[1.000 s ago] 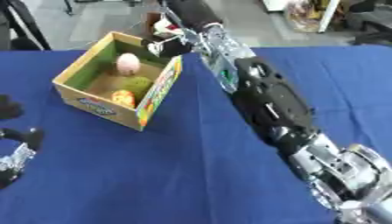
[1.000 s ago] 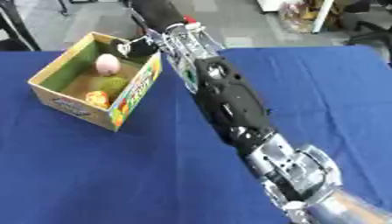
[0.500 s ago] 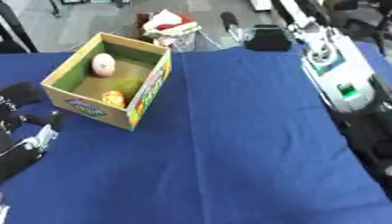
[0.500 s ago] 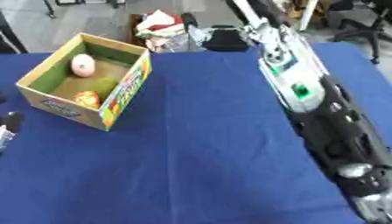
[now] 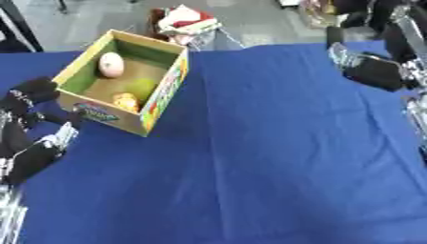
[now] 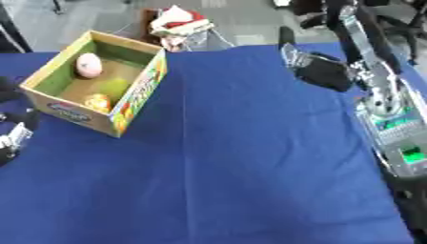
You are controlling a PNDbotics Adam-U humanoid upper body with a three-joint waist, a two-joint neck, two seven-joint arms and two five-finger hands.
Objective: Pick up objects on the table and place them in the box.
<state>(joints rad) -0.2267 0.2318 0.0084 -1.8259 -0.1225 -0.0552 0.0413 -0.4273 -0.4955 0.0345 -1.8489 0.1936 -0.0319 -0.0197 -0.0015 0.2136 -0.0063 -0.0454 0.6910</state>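
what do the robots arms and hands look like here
The right hand is black with silver metal parts, on a silver-grey arm that carries a small green light or marking. The left hand at the left edge is likewise black with silver joints. The blur hides any cables or finer markings.

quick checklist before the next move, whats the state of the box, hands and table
1. Box upright, top open: ok.
2. Objects already inside, pink egg shape, green item, orange item: ok.
3. Right hand away from the box and holding nothing: ok.
4. Left hand beside the box, holding nothing: ok.
5. Another object to pick on the blue table: not ok, none visible.
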